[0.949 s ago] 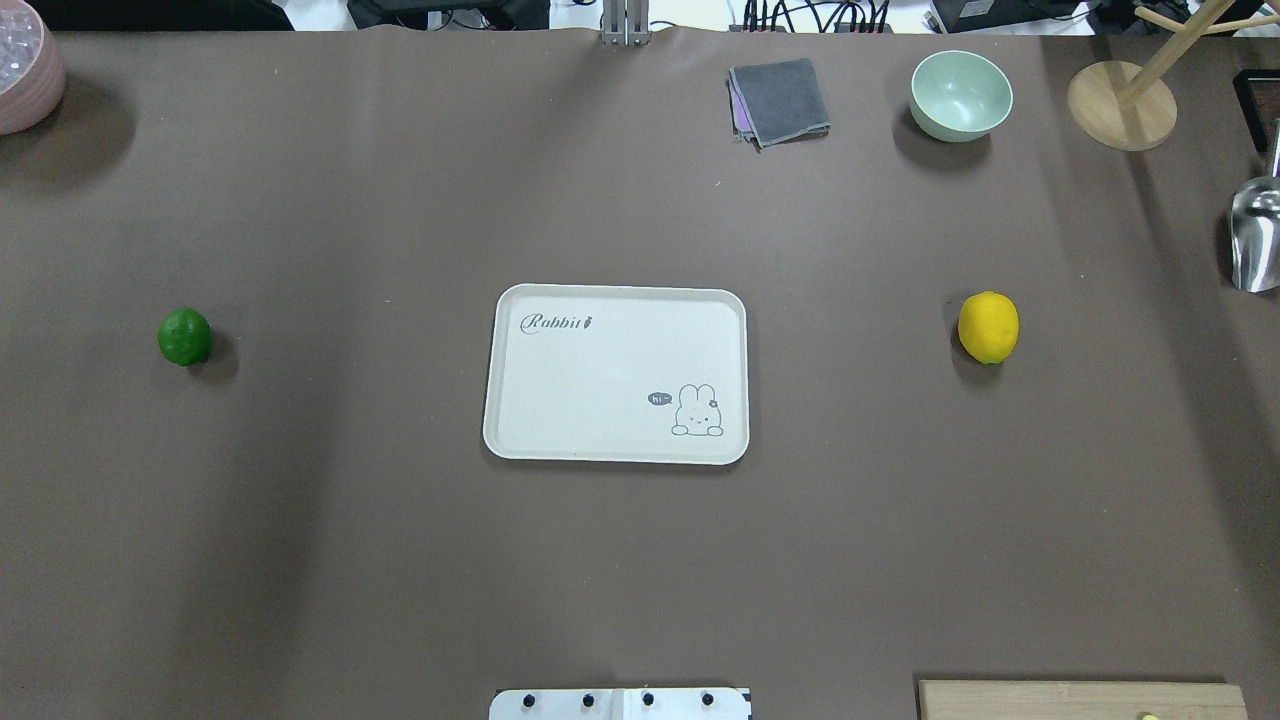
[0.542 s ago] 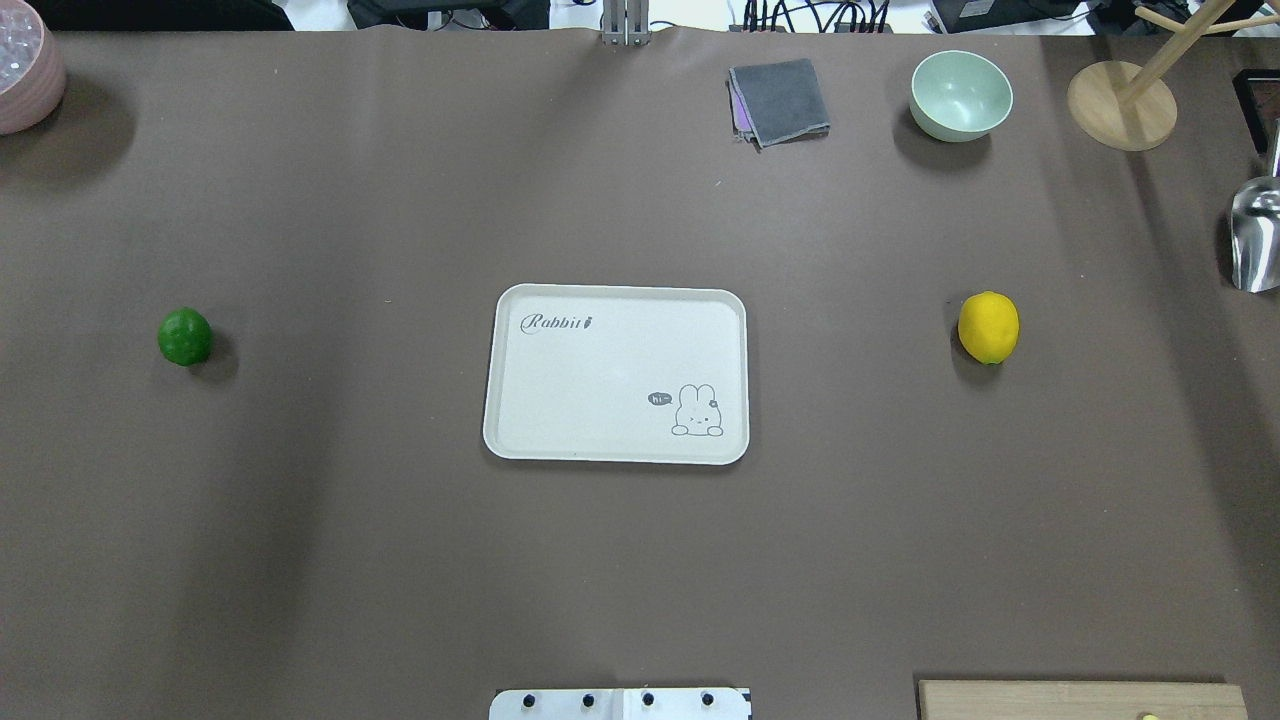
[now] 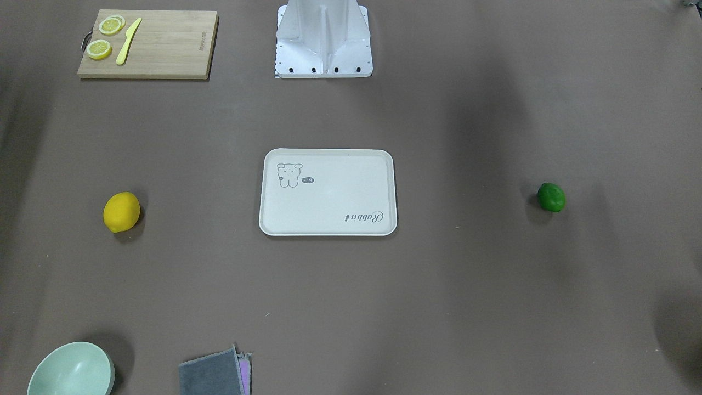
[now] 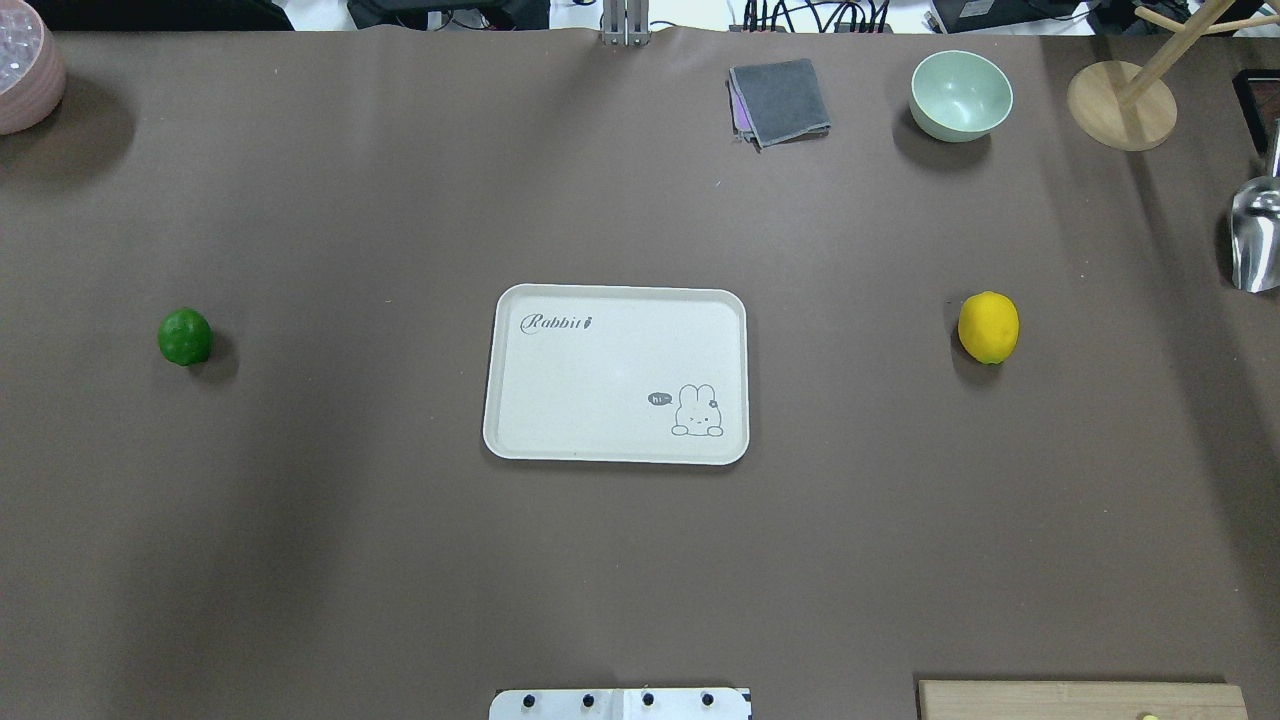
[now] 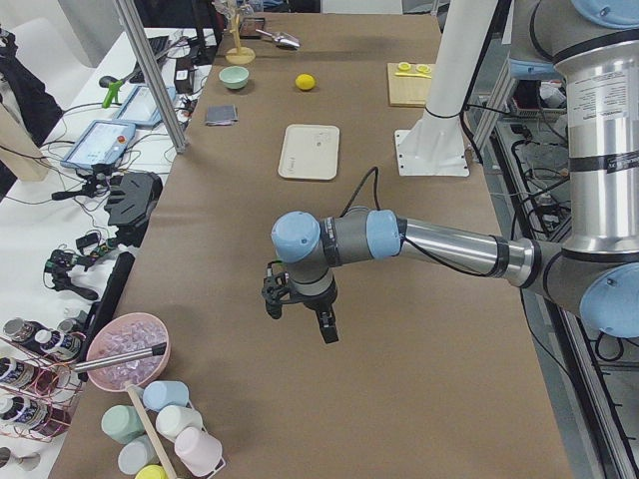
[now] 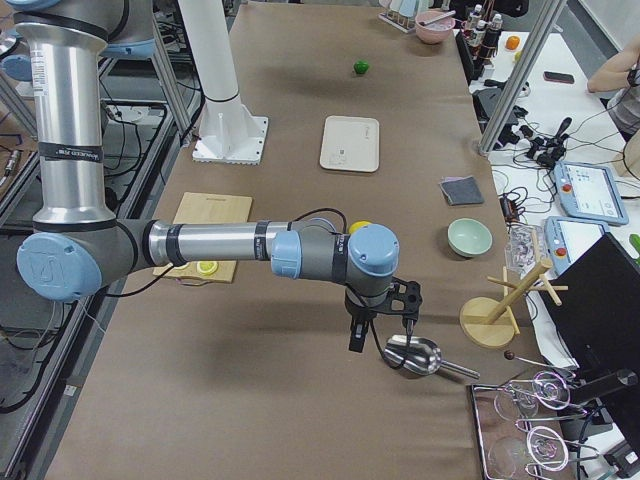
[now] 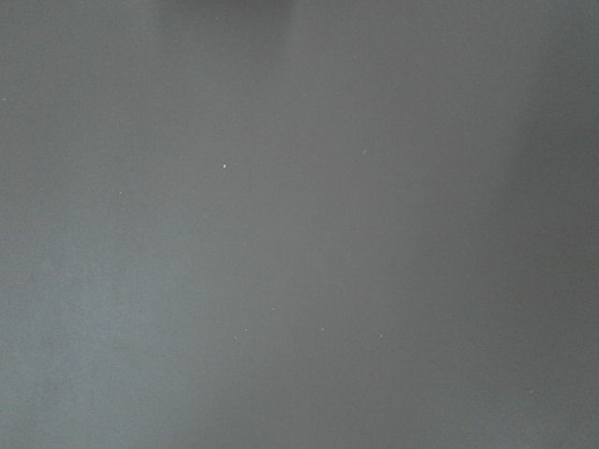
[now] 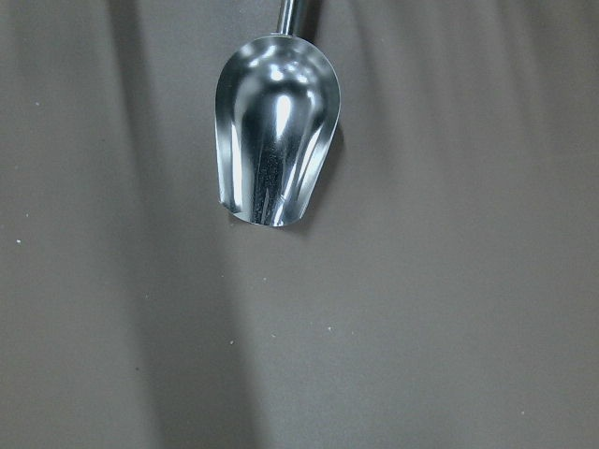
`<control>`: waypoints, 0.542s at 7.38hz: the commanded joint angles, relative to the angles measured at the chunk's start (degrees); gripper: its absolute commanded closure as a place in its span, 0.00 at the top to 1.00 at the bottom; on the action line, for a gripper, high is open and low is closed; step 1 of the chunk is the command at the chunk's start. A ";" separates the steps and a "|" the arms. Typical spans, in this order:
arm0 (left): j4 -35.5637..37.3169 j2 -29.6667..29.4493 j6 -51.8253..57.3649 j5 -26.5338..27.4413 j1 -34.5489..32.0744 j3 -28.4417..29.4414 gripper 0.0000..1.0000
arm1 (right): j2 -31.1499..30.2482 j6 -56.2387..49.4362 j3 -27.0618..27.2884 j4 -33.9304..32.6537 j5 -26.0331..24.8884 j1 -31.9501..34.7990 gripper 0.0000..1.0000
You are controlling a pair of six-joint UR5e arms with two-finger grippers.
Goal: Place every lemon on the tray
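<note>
The bright yellow lemon [image 4: 988, 327] lies on the brown table right of the tray; it also shows in the front view [image 3: 121, 212]. The green lemon [image 4: 185, 337] lies far to the tray's left [image 3: 551, 197]. The cream tray [image 4: 490, 420] with the rabbit drawing sits at the table's middle and holds nothing. My left gripper [image 5: 300, 321] shows only in the left side view, over bare table. My right gripper [image 6: 380, 335] shows only in the right side view, above the metal scoop. I cannot tell whether either is open or shut.
A metal scoop [image 8: 276, 140] lies under the right wrist camera. A mint bowl [image 4: 961, 95], a grey cloth [image 4: 780, 100], a wooden stand [image 4: 1120, 105] and a pink bowl [image 4: 25, 65] line the far edge. A cutting board [image 3: 164, 44] with lemon slices sits near my base.
</note>
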 commanded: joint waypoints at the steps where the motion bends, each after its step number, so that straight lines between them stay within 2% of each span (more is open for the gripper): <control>1: -7.20 -0.12 -11.12 -2.84 6.22 -1.63 0.99 | 0.58 2.66 1.37 0.02 0.01 -2.60 0.99; 3: -16.75 -0.12 -20.01 -2.52 12.72 -2.08 0.99 | 1.10 7.49 3.23 0.29 -0.17 -6.72 0.99; 4: -19.33 -0.20 -22.13 -2.43 15.19 -1.90 0.99 | 2.50 9.95 3.58 0.29 -0.17 -8.66 0.99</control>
